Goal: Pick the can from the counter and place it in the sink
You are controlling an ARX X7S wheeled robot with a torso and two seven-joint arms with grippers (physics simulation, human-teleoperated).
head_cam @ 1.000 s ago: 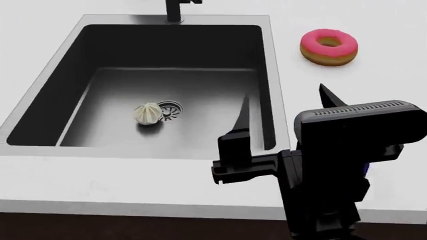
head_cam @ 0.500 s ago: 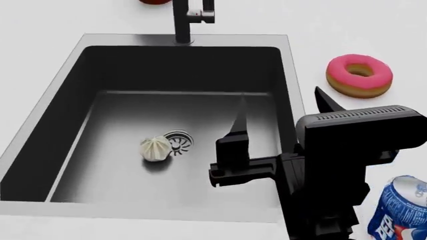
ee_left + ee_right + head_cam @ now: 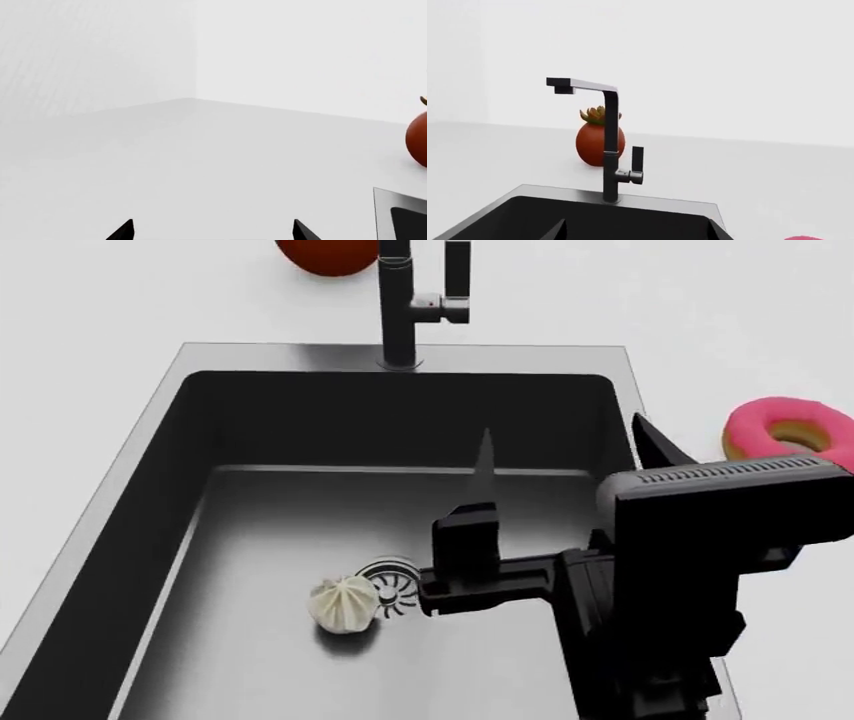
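The can is out of view in every current frame. The sink (image 3: 267, 356) fills the head view, with dark walls, a steel floor and a round drain (image 3: 395, 581). My right gripper (image 3: 567, 462) is open and empty, held over the sink's right side with one finger (image 3: 485, 472) above the basin and the other by the right rim. In the right wrist view it (image 3: 637, 231) looks across the sink (image 3: 560, 193) at the faucet (image 3: 608, 150). My left gripper (image 3: 212, 233) is open and empty over the white counter (image 3: 200, 165); it does not show in the head view.
A dark faucet (image 3: 396, 300) stands at the sink's back rim, with a red tomato-like object (image 3: 327, 252) behind it, also in the left wrist view (image 3: 419, 137). A pink doughnut (image 3: 787, 435) lies on the counter (image 3: 80, 340) right of the sink. A white ridged item (image 3: 344, 605) lies by the drain.
The head view has moved forward, so sink, faucet and doughnut slid down the frame. The can showed at the lower right half a second ago and is now out of view. The right gripper stays open.
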